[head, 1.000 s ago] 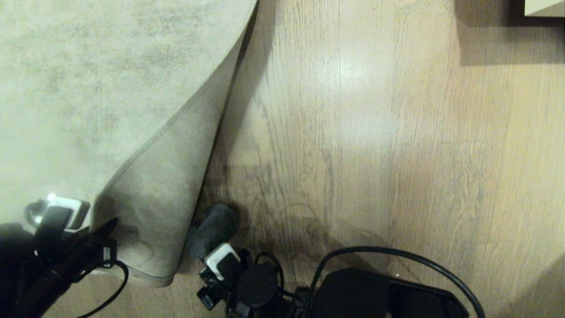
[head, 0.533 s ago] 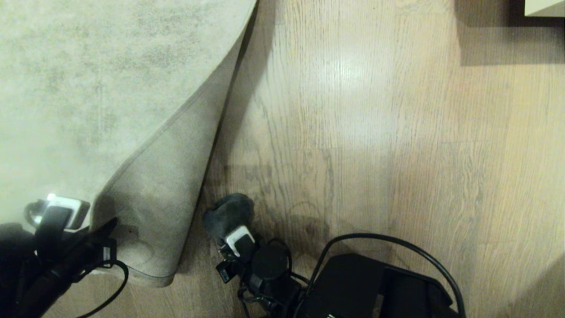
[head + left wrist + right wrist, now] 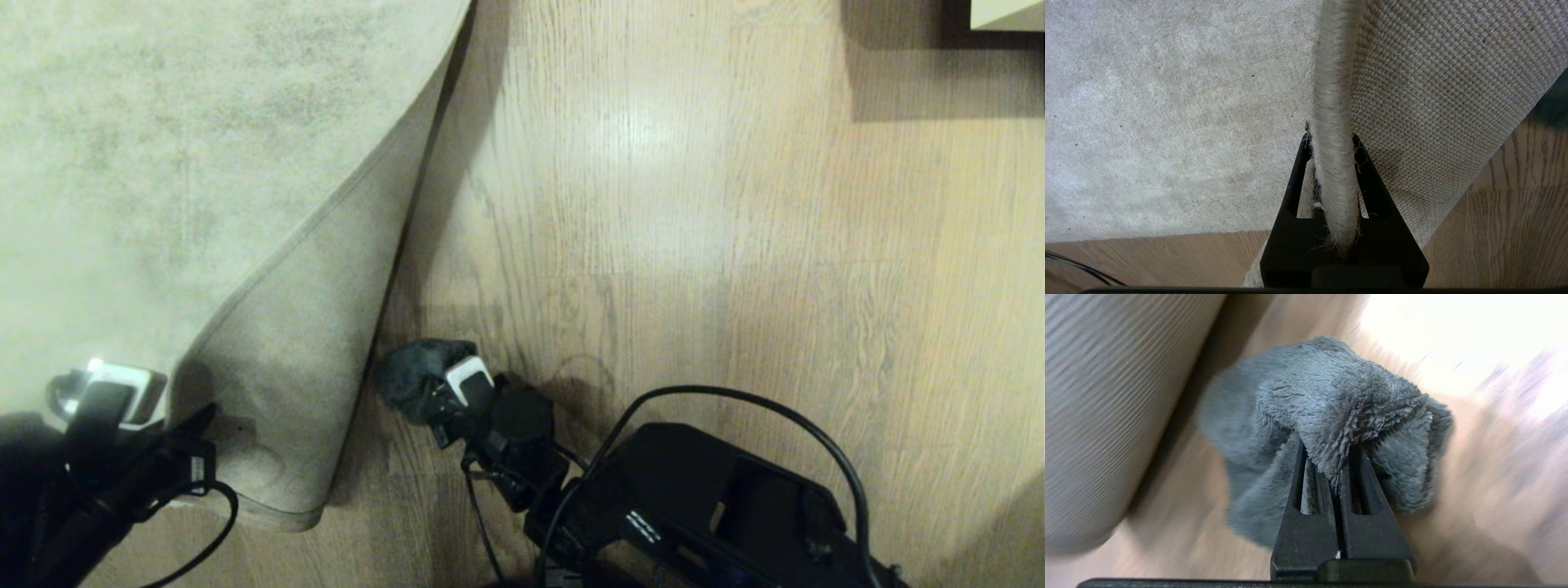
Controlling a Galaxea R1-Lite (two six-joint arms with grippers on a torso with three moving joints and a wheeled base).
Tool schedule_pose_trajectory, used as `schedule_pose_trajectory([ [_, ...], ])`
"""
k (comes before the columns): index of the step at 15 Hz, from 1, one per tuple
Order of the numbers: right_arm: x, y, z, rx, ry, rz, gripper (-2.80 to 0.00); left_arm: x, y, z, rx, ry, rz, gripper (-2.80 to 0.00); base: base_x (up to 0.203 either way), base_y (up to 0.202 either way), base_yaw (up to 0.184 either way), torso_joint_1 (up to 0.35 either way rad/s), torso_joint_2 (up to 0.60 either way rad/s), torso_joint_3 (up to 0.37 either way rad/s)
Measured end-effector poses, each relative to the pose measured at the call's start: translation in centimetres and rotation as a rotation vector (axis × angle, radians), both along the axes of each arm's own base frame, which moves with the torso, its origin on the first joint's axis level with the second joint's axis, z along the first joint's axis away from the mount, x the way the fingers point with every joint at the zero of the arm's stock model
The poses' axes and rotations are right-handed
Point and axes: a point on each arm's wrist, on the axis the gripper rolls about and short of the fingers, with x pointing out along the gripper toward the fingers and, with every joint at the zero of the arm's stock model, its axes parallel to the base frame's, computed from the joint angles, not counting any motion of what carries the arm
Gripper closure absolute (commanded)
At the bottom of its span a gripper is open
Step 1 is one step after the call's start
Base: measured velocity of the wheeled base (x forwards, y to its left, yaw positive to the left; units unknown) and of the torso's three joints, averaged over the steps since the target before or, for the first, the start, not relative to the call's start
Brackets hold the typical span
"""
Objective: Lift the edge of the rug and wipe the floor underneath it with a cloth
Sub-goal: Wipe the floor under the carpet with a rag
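**Rug corner held up as cloth meets the boards**

Your rug fills the far-left part of the head view, its near right corner peeled up and folded back so the plain tan backing faces the camera. The bound edge of that corner runs straight into your left gripper, whose two black fingers are pressed against it from either side, clamped on the edging; in the head view this gripper sits at the rug's near-left margin, over the pile. Just beside the folded flap, on the side away from the rug's body, the dark grey-teal cloth lies bunched on the wood-grain floor, close to the flap's shadowed fold but apart from the backing. Your right gripper has its fingers drawn nearly together with a fold of the fuzzy cloth pinched between them, the rest of the rag bulging ahead of the tips and spread down onto the planks. The right arm reaches in from the near side, its black cable looping over the boards beyond the cloth. Far from the rug, a pale piece of furniture casts a dark shadow on the floor.
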Motion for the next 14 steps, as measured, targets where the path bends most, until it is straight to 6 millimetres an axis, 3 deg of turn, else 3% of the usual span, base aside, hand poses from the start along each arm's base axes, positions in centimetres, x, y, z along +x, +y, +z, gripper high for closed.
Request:
schedule_pose_trajectory([
  [4, 0.8, -0.5, 3.3, 0.04, -0.047, -0.021, 0.0, 0.0, 0.0, 0.0, 0.0, 0.0, 0.002, 0.0, 0.0, 0.0, 0.0, 0.0, 0.0, 0.0],
  [11, 0.3, -1.3, 9.6, 0.092, -0.12, -0.03, 0.0, 0.0, 0.1, 0.0, -0.001, -0.001, 0.01, 0.0, 0.0, 0.0, 0.0, 0.0, 0.0, 0.0],
  [14, -0.8, -1.8, 10.5, 0.078, -0.12, -0.02, 0.0, 0.0, 0.1, 0.1, 0.0, -0.003, 0.012, 0.0, 0.0, 0.0, 0.0, 0.0, 0.0, 0.0],
])
